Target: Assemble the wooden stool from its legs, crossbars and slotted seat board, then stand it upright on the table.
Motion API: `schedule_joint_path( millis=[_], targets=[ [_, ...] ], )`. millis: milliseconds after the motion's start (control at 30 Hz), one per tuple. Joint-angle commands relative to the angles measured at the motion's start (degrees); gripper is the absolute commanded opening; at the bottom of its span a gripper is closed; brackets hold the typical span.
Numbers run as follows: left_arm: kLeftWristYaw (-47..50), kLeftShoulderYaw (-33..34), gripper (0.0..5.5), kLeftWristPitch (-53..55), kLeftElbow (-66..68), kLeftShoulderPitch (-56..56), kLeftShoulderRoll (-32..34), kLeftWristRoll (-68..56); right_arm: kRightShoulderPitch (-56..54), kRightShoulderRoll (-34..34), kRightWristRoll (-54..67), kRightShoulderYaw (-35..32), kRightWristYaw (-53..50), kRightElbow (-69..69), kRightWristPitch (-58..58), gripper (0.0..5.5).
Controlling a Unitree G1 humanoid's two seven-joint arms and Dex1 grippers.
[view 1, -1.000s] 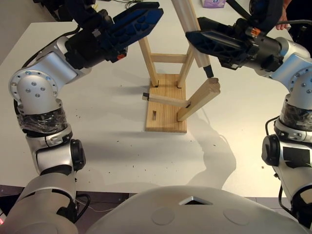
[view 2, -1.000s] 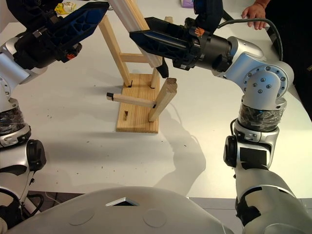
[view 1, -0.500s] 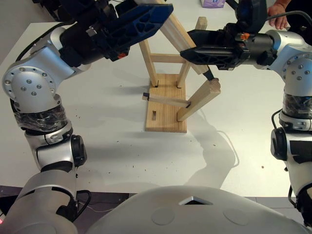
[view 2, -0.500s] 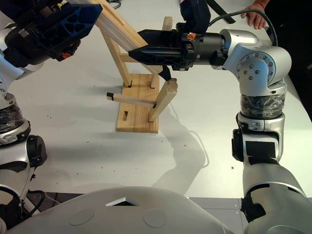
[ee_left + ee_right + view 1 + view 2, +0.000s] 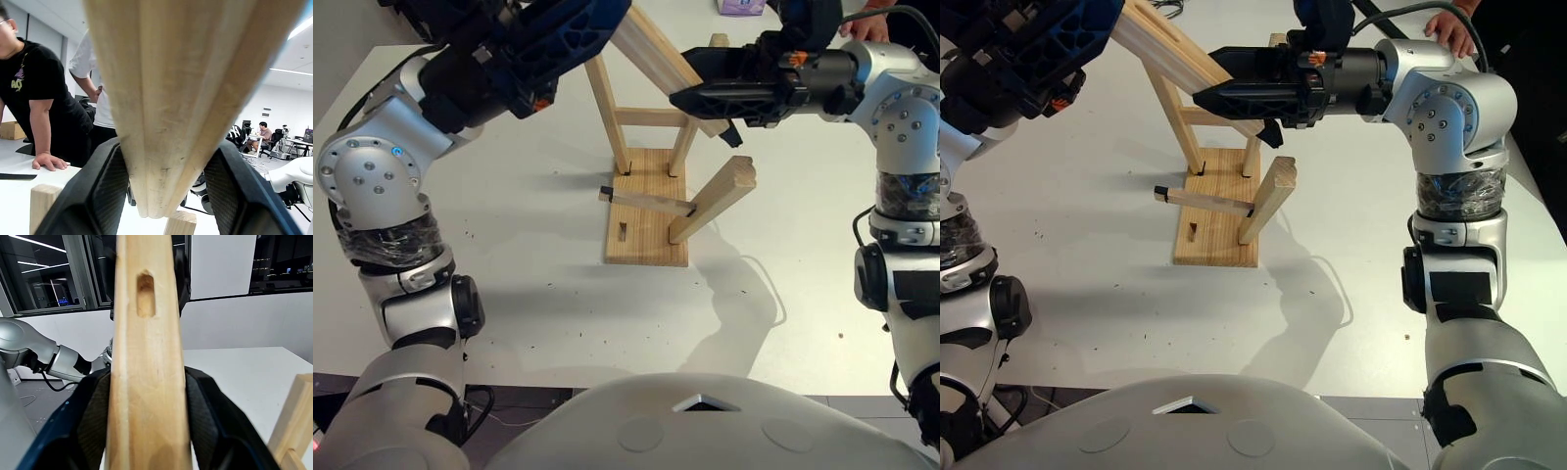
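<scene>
The slotted seat board [image 5: 646,231] lies flat on the white table. Two legs joined by a crossbar [image 5: 649,117] stand in its far slots. A third leg [image 5: 715,199] leans on the board's right side, and its crossbar [image 5: 646,202] pokes out to the left. A fourth, loose leg [image 5: 661,61] hangs slanted above them. My left gripper [image 5: 607,20] is shut on its upper end and my right gripper [image 5: 695,98] on its lower end. The left wrist view has this leg [image 5: 181,98] between dark fingers [image 5: 88,196]. A mortise slot [image 5: 145,295] marks it in the right wrist view.
The white table [image 5: 509,255] has bare room in front of and to both sides of the board. A small purple box [image 5: 742,6] sits at the far edge. A person's hand [image 5: 1449,29] rests on the far right corner, away from the parts.
The held leg has tipped from nearly upright to a shallower slant. Its dark-tipped lower end has lifted off the leaning leg's top.
</scene>
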Motion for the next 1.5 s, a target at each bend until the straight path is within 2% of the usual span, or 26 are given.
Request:
schedule_joint_path(
  millis=[33, 267, 700, 733, 1000, 1167, 1500],
  targets=[
    [-1.6, 0.1, 2.18, -0.3, 0.3, 0.5, 0.9, 1.3, -1.6, -0.5, -3.5, 1.4, 1.1, 0.4, -3.4, 2.07],
    [-1.4, -0.3, 2.18, -0.2, -0.7, -0.6, 0.2, 2.0, -1.5, 0.1, -8.2, 4.1, 2.3, 1.2, -8.2, 2.07],
    [-0.6, -2.8, 2.17, -3.3, 0.0, 0.5, 0.4, 10.6, -0.3, 1.6, -14.0, 3.6, -1.0, 6.2, -15.0, 2.07],
    [-0.7, -2.8, 2.17, -3.4, 0.0, 0.6, 0.4, 10.9, -0.3, 1.7, -14.4, 3.5, -0.9, 6.9, -15.6, 2.36],
    [-3.3, -3.5, 2.12, -4.6, 1.1, 0.8, 1.2, 13.6, 0.5, 0.4, -14.8, 3.9, 2.4, 6.8, -14.8, 3.49],
    [-8.6, -4.4, 2.11, -8.0, 2.2, 4.2, 5.5, 19.8, 1.9, -2.1, -14.5, 1.9, 2.0, 5.0, -14.3, 4.25],
    [-21.3, -6.5, 2.11, -17.6, 11.7, 7.0, 13.3, 32.3, 6.2, -5.2, -9.9, -10.7, -5.3, 0.8, -13.7, 4.30]
  ],
)
